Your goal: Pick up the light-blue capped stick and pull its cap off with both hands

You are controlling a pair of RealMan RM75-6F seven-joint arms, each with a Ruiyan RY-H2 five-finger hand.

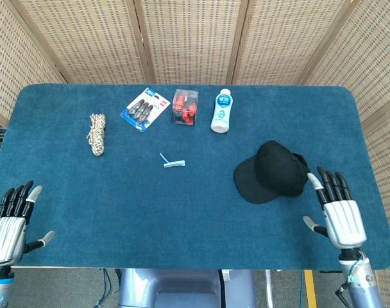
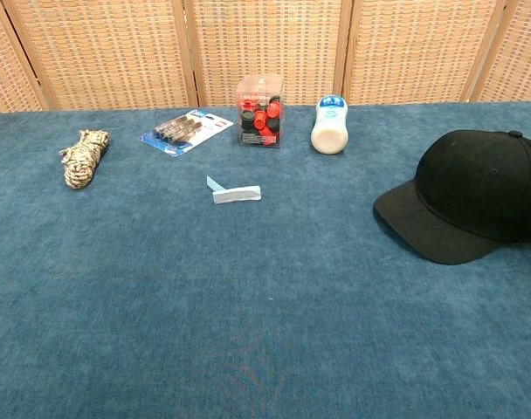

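both your robot hands empty, fingers spread, at the near worktop (image 1: 182, 212) edge.
light-blue capped stick (image 1: 174, 163) lies left of the black cap (image 1: 272, 172); right robot hand (image 1: 339, 215) just beside cap, left robot hand (image 1: 9, 224) well apart.

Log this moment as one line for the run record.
stick: on table, capped, untouched | left hand: open, near edge | right hand: open, beside black cap

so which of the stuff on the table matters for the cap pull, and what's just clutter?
Job:
light-blue capped stick, lying mid-table, untouched
left hand, empty, near edge
right hand, empty, beside the cap's right side

Clutter:
black cap
white bottle
clear box
blister pack
rope bundle
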